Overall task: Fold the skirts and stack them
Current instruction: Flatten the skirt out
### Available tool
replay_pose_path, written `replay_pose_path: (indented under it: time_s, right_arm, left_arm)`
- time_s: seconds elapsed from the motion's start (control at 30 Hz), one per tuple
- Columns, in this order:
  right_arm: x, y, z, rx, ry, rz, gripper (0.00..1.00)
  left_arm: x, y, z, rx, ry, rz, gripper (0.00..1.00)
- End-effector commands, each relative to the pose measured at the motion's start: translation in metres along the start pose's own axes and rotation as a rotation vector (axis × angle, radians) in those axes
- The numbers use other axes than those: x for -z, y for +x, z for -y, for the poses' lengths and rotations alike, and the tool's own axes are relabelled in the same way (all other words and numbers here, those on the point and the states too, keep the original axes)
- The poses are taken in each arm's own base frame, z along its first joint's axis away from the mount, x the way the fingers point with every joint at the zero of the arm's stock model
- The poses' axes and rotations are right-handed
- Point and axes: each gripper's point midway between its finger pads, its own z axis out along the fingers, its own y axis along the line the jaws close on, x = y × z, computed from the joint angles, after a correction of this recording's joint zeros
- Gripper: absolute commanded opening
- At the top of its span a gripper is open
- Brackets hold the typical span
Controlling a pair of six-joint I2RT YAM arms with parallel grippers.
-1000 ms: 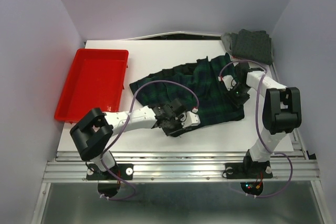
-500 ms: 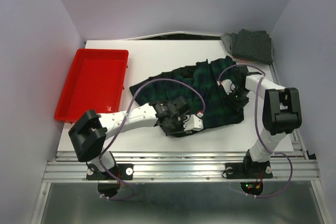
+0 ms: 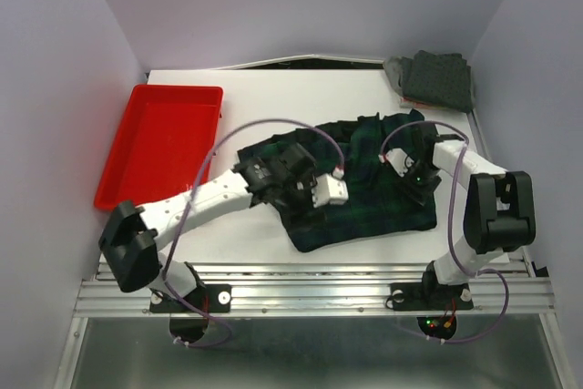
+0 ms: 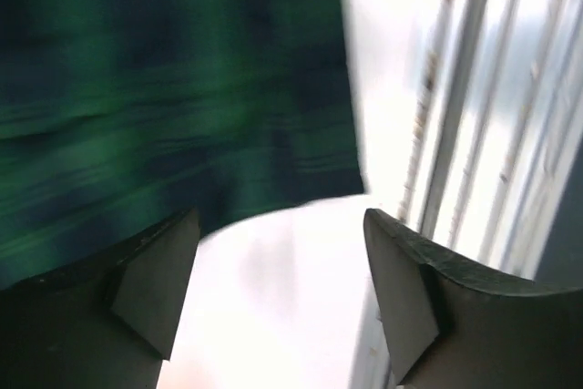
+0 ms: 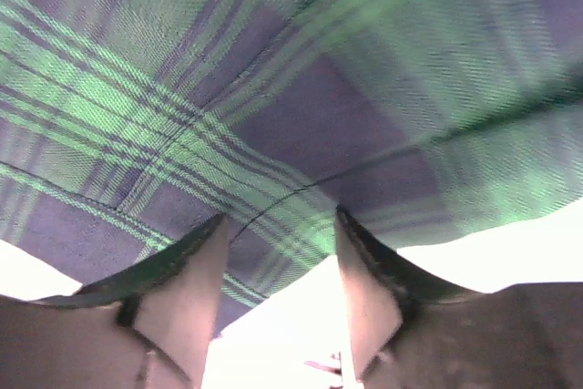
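Plaid skirt (image 3: 373, 211) | left hand (image 4: 273, 252) wide open, empty | right hand (image 5: 280, 230) parted, touching skirt

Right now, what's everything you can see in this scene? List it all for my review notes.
plaid skirt: 1, dark green-navy, spread over the table's middle and right
charcoal skirt: 1, dark charcoal, folded at the far right corner
grey cloth: 1, grey, edge showing under the charcoal skirt's left side
tray: 1, red, left side of table, nothing in it
table: 1, white
left arm: 1, white and black, reaching over the plaid skirt
right arm: 1, white and black, bent over the skirt's right part
left gripper: 1, dark, open, near the skirt's edge
right gripper: 1, dark, jaws parted at the plaid cloth
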Motion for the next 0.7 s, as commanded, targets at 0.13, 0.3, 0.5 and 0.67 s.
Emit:
replay_pose_path:
  time_s: [0.13,0.3,0.5,0.67]
  right_arm:
    - [0.101,-0.116,0.032,-0.136,-0.030,0.458,0.66]
    - [0.106,-0.145,0.044,-0.281,-0.083,0.506,0.61]
    - [0.091,-0.191,0.058,-0.430,-0.158,0.611,0.61]
    - [0.054,-0.214,0.064,-0.584,-0.278,0.565,0.78]
  left_arm:
    - [0.135,-0.032,-0.163,0.214,-0.400,0.316,0.91]
    - [0.141,-0.013,-0.233,0.319,-0.427,0.325,0.87]
    - [0.123,-0.045,-0.261,0.309,-0.408,0.425,0.82]
    - [0.093,-0.060,-0.258,0.322,-0.352,0.434,0.76]
